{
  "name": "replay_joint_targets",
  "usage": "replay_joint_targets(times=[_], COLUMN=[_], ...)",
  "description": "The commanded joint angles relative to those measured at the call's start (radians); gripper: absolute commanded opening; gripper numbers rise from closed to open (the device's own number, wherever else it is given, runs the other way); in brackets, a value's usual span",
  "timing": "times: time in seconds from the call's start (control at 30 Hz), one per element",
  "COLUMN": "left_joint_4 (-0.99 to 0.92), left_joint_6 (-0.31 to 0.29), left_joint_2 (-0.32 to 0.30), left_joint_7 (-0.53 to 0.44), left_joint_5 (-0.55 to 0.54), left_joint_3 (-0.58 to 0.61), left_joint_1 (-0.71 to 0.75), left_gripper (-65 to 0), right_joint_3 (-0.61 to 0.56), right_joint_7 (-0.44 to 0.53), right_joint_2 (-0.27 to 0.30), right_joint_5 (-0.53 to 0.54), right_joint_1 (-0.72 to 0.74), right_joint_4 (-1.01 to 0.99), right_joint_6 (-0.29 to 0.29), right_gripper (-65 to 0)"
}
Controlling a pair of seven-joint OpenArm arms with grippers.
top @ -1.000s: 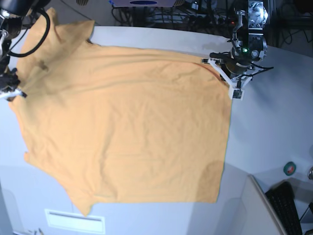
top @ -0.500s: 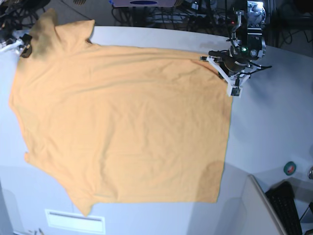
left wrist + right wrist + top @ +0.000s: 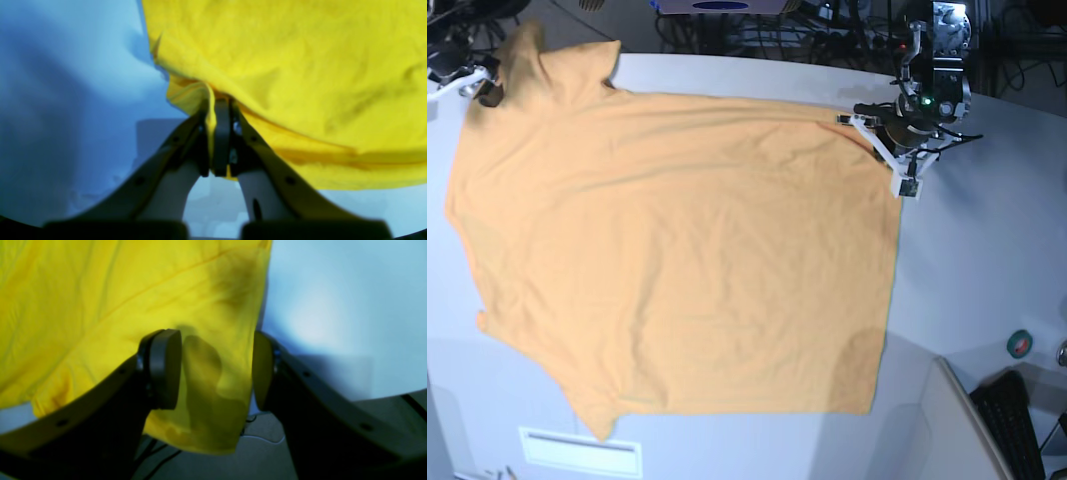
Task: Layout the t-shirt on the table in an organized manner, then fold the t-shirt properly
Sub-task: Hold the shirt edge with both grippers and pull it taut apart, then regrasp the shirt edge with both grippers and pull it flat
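1. The orange t-shirt (image 3: pixel 677 250) is lying spread nearly flat across the white table (image 3: pixel 987 230).
2. The left gripper (image 3: pixel 217 140) is clenching the shirt's corner hem.
3. The right gripper (image 3: pixel 217 370) is closing, holding nothing yet, around a corner of the shirt.
4. Any pull by the left gripper is likely risking fresh wrinkles, since nothing is anchoring the opposite side.

Tangled dark cables (image 3: pixel 757 30) behind, black keyboard (image 3: pixel 1015 425), green tape roll (image 3: pixel 1020 343)

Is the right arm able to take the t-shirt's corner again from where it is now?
Probably yes: the right tool is closing with the t-shirt corner between its pads, and nothing blocks it.
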Motion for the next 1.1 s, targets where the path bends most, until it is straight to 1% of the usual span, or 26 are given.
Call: replay_joint_targets(times=[0.0,0.07,0.17,0.27,0.37,0.47,0.6,0.7,0.77,0.87,0.9,1.0,1.07], left_joint_4=[0.015,0.015,0.015,0.017,0.021,0.033,0.102,0.162,0.182,0.184,0.182,0.175,0.165], left_joint_6=[0.003,0.003,0.003,0.003,0.003,0.003,0.003,0.003,0.003,0.003,0.003,0.003,0.003], left_joint_2=[-0.007,-0.007,-0.007,-0.007,-0.007,-0.007,-0.007,-0.007,-0.007,-0.004,-0.002,0.001,0.001], left_joint_7=[-0.013,-0.013,-0.013,-0.013,-0.013,-0.013,-0.010,-0.008,-0.008,-0.008,-0.006,-0.006,0.006], left_joint_5=[-0.001,-0.001,-0.001,-0.001,0.001,0.001,0.001,0.001,0.001,0.001,0.001,0.001,0.001], left_joint_3=[-0.001,-0.001,-0.001,-0.001,-0.024,-0.066,-0.118,-0.124,-0.120,-0.120,-0.120,-0.120,-0.118], left_joint_1=[-0.003,-0.003,0.001,0.007,0.018,0.029,0.064,0.081,0.079,0.052,0.036,-0.003,-0.037], left_gripper=[-65.0,-65.0,-65.0,-65.0,-65.0,-65.0,-65.0,-65.0,-65.0,-65.0,-65.0,-65.0,-65.0], right_joint_3=[-0.020,-0.038,-0.022,-0.022,-0.020,-0.020,-0.020,-0.025,-0.026,-0.028,-0.028,-0.063,-0.109], right_joint_7=[-0.070,-0.068,-0.067,-0.073,-0.096,-0.166,-0.222,-0.260,-0.285,-0.311,-0.317,-0.326,-0.323], right_joint_2=[-0.008,-0.017,-0.025,-0.025,-0.034,-0.051,-0.098,-0.111,-0.111,-0.102,-0.089,-0.054,-0.020], right_joint_5=[-0.044,-0.044,-0.044,-0.044,-0.044,-0.044,-0.049,-0.049,-0.049,-0.052,-0.052,-0.052,-0.052], right_joint_1=[-0.025,-0.032,-0.028,-0.026,-0.035,-0.057,-0.074,-0.083,-0.062,-0.003,0.018,0.081,0.119], right_joint_4=[-0.005,-0.005,-0.005,0.012,0.076,0.178,0.339,0.440,0.472,0.474,0.474,0.454,0.425], right_joint_6=[-0.005,-0.005,-0.005,-0.005,-0.009,-0.009,-0.011,-0.011,-0.012,-0.014,-0.025,-0.088,-0.114], right_gripper=[-38.7,-44.3,-52.5,-65.0,-65.0,-65.0,-65.0,-65.0,-65.0,-65.0,-65.0,-65.0,-65.0])
